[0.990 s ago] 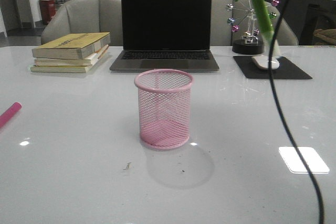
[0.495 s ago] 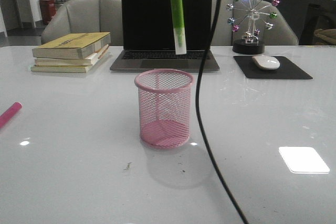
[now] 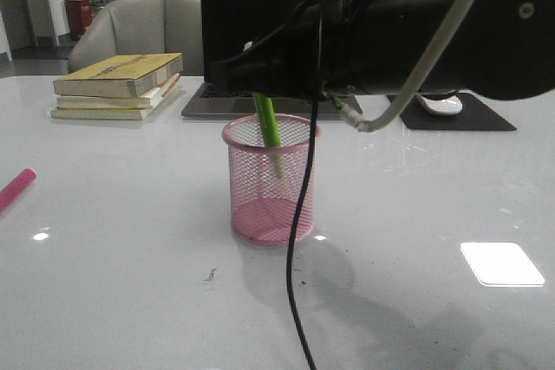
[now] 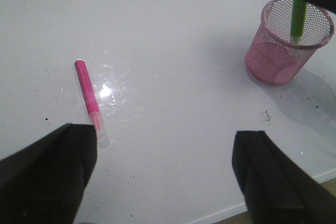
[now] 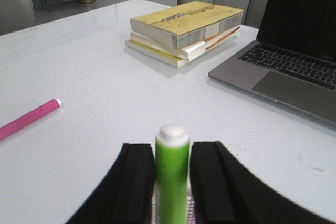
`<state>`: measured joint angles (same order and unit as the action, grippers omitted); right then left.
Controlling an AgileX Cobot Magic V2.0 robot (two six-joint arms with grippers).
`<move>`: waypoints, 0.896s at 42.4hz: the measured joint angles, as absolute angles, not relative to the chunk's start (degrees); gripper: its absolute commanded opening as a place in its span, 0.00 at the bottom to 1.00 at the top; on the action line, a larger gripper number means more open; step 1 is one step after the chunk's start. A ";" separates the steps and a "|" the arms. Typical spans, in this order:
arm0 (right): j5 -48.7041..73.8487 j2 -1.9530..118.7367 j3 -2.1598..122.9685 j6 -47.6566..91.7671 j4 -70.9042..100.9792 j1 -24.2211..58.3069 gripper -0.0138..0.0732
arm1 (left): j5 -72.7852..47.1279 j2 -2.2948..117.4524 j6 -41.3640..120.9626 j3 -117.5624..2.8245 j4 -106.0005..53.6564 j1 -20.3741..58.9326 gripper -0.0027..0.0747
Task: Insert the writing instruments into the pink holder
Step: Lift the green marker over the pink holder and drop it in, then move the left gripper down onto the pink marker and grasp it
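The pink holder stands upright mid-table, also seen from the left wrist as the pink holder. My right gripper hovers just above its rim, opening around the lime green marker. That marker tilts down into the cup with its white tip about mid-height. In the right wrist view, the green marker sits between the pads of the right gripper. The magenta marker lies flat on the table far to the left, showing as the magenta marker in the front view. My left gripper hangs open above the table beside it, holding nothing.
A stack of books and an open laptop sit at the back. A mouse on a black pad is at the back right, partly behind the right arm. A black cable hangs in front of the cup.
The right arm swung left from the back right with the green marker, then came down, so the marker's white end is now inside the pink holder. The magenta marker has not moved.
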<state>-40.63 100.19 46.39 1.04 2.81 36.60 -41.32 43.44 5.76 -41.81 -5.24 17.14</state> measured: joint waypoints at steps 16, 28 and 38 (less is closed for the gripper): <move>-27.89 92.65 46.39 1.17 2.79 36.60 0.72 | -41.32 43.44 5.76 -41.81 -5.24 17.14 0.78; 2.67 69.58 46.39 1.15 1.14 34.43 0.72 | -41.32 43.44 5.76 -41.81 -5.24 17.14 0.78; 28.52 52.40 46.26 1.15 0.64 32.31 0.72 | -41.32 43.44 5.76 -41.81 -5.24 17.14 0.78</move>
